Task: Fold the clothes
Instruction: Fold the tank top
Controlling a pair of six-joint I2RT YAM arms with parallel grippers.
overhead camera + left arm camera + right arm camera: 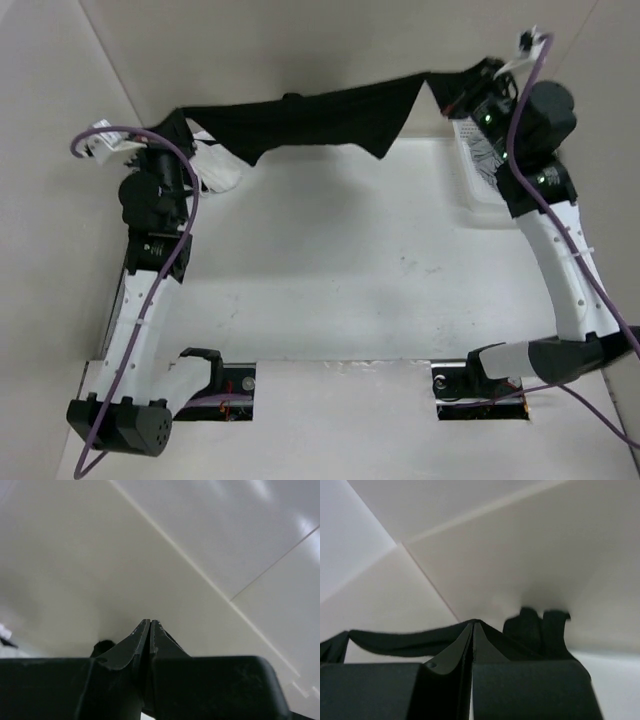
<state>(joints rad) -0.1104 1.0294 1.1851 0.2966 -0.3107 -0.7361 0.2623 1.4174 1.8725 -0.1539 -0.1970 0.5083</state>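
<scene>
So here's where we are with the black top point(320, 115): it's strung out sideways between the two arms, up over the far side of the bench point(350, 270), close to the back wall point(300, 40). From the overhead camera its upper edge runs almost straight from one arm to the other with a slight sag. The lower edge hangs in two loose points, one toward the left and a bigger one toward the right. It looks lifted off the surface, though we can't tell whether those hanging points brush the bench.

The left gripper point(150, 626) is pinched fully closed, with the fingers pressed flat together. In its own camera we can't really see cloth in the pinch, just a dark lump beside the fingers. From above, though, the left end of the top runs right into it, so we'd say it has that end.

The right gripper point(473, 626) is clamped closed too. Its wrist camera shows a band of black fabric stretching away to the left from the fingertips, plus a darker bunch off to the right. So it's holding the other end.

Other stuff around:
- A small white pile of clothing point(218, 172) sits just beside the left arm, under the left end of the top.
- Something light grey point(478, 165) lies next to the right arm, but we can't make out what it is.
- A purple cable point(186, 215) loops along each arm.
</scene>
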